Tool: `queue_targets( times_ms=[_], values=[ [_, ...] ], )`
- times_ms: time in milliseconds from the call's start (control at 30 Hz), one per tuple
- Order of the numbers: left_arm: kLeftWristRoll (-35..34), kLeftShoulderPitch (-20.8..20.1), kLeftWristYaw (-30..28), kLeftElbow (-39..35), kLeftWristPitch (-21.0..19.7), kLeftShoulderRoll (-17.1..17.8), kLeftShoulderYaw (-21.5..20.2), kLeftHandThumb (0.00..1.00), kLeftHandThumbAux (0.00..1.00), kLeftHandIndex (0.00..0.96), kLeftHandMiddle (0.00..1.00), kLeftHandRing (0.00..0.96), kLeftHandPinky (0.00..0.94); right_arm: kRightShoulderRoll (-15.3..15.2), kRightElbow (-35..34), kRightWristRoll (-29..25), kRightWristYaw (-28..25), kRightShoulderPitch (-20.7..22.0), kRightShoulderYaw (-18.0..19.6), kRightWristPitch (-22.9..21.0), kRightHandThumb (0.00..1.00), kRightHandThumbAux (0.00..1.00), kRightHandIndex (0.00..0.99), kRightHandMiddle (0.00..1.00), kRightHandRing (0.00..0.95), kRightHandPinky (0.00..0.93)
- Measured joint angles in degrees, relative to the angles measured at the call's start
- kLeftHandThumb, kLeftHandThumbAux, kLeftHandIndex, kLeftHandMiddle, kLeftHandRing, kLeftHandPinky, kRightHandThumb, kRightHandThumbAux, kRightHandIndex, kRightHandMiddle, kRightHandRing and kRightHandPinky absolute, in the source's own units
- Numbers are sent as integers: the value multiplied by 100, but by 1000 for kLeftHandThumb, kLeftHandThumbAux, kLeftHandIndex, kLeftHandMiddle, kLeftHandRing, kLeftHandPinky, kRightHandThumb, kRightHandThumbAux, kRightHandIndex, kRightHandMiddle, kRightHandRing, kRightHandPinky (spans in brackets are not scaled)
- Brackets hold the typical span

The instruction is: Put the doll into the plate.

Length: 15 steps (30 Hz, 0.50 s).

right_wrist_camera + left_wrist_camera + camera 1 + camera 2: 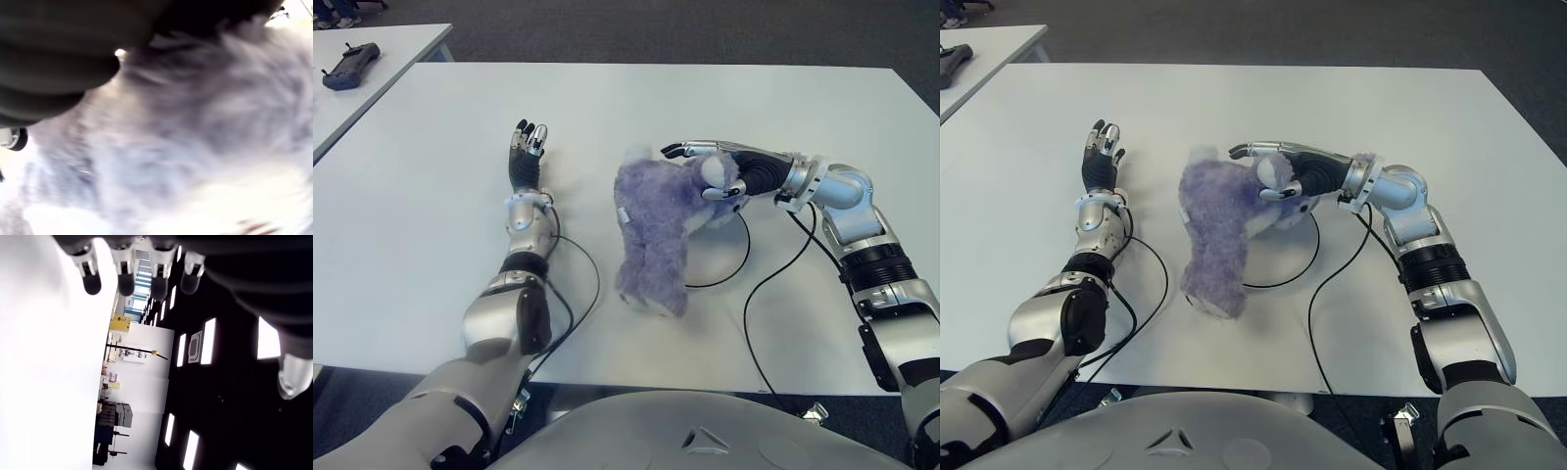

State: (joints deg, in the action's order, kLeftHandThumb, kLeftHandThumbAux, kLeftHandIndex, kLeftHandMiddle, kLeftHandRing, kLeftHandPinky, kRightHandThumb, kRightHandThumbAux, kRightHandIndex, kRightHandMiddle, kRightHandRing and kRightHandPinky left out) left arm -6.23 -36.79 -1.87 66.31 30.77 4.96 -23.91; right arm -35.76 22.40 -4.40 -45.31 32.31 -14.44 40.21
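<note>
1. Right now the right robot hand (705, 166) is on the upper end of the doll (656, 230); its fingers (690, 149) reach over the top and the thumb reaches in from below, but it is spread open around the doll's head end.
2. The doll is a purple plush toy near the middle of the counter (440, 176). Its long axis runs from about 1 o'clock at the head end down to about 7 o'clock, where its feet touch the counter.
3. From the right robot hand the doll's body lies toward 8 o'clock. That hand is at the doll, while the left robot hand (529, 147) shows well apart from it, at about 9 o'clock of the doll.
4. The left robot hand has its fingers straight and relaxed, holding nothing; its wrist view shows only fingertips and the room.
5. No plate shows; the pale parts at the doll are its own white fur.
6. Black cables (744, 284) loop on the counter at 4 o'clock of the doll. A dark handheld device (350, 65) lies on a second table at 10 o'clock, well clear.
</note>
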Motion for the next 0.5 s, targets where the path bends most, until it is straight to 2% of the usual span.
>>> queue_targets(
  times_ms=[233,500],
  values=[
    [1,0,0,0,7,0,9,0,454,39,99,59,10,61,-171,-202,-168,-19,60,-192,241,172,0,0,0,0],
    [1,1,0,0,24,4,8,0,456,39,103,63,15,271,-438,-481,-156,-151,248,-752,158,222,0,0,0,0]
  ],
)
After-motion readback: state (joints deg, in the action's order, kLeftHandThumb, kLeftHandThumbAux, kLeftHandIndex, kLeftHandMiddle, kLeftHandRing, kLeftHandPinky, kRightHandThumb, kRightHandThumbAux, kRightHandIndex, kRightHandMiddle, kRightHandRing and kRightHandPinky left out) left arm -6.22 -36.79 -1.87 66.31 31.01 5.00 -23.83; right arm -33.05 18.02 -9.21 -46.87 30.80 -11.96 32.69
